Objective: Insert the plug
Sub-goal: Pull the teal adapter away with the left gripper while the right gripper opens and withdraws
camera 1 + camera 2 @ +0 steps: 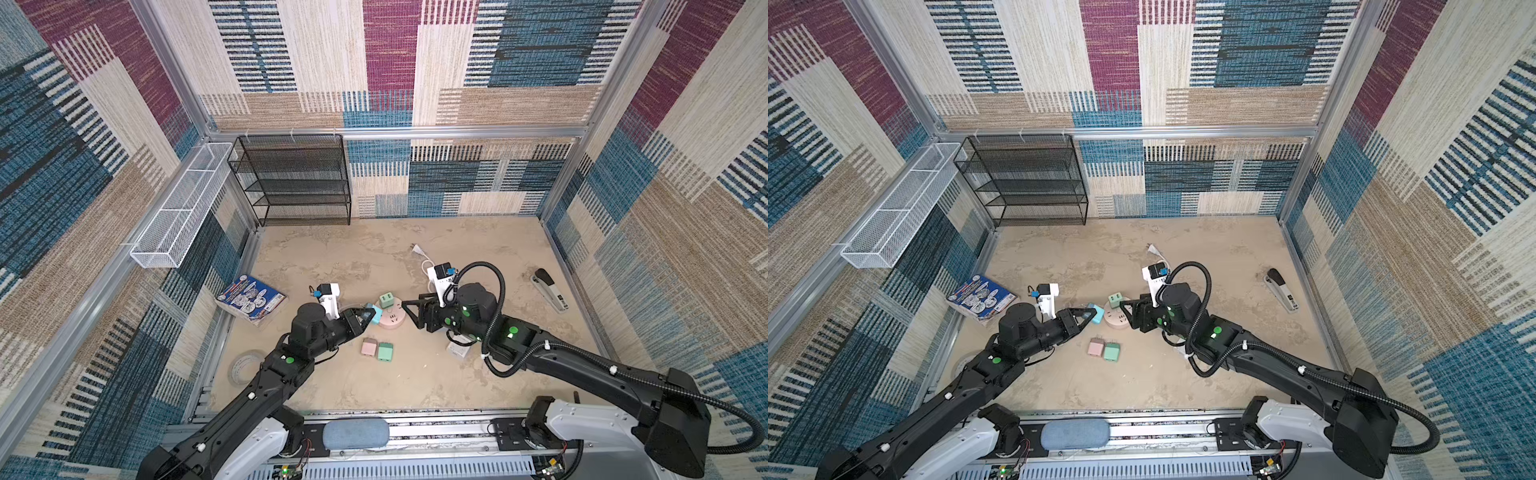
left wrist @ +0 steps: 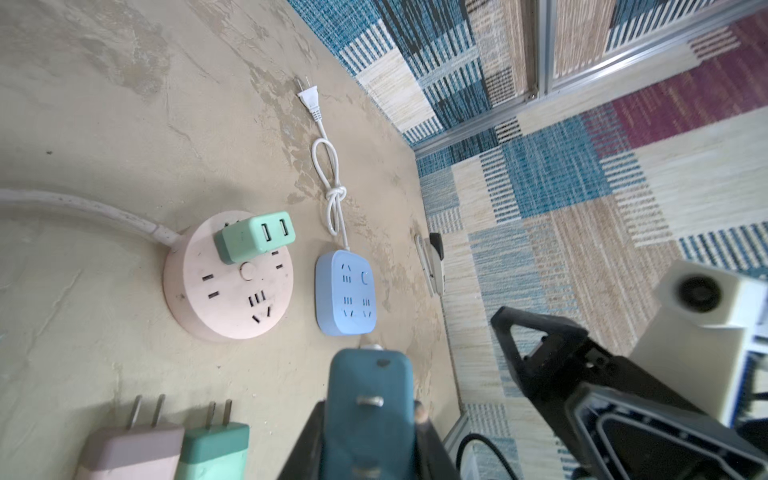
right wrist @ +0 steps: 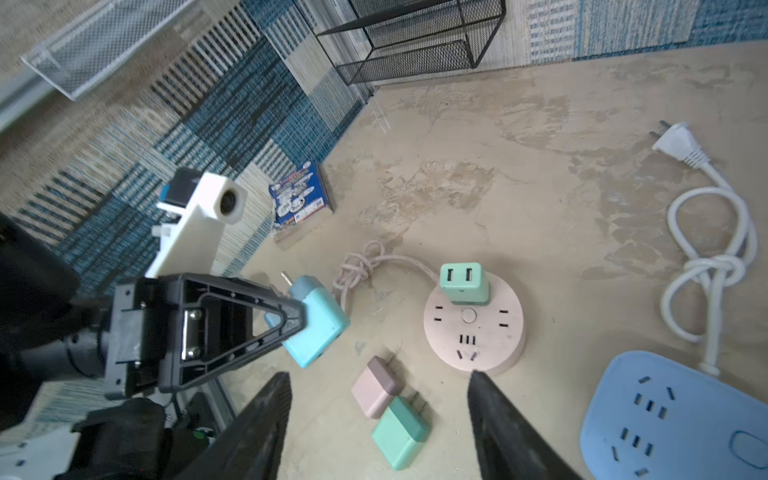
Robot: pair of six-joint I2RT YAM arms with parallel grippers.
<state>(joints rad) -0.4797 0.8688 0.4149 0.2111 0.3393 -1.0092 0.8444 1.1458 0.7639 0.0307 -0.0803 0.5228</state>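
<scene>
While the left gripper (image 3: 301,318) clamps a light-blue, boxy plastic plug (image 3: 322,332) with 2 metal prongs, the plug hangs just beside the round pink plastic socket hub (image 3: 473,336); the right gripper (image 3: 379,374) stands wide, empty.

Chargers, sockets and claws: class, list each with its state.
left claw: shut on blue charger
right claw: open, empty
blue charger: held, not inserted
green charger: seated in pink socket
pink charger: lying loose
second green charger: loose beside it
blue strip: outlets empty
</scene>
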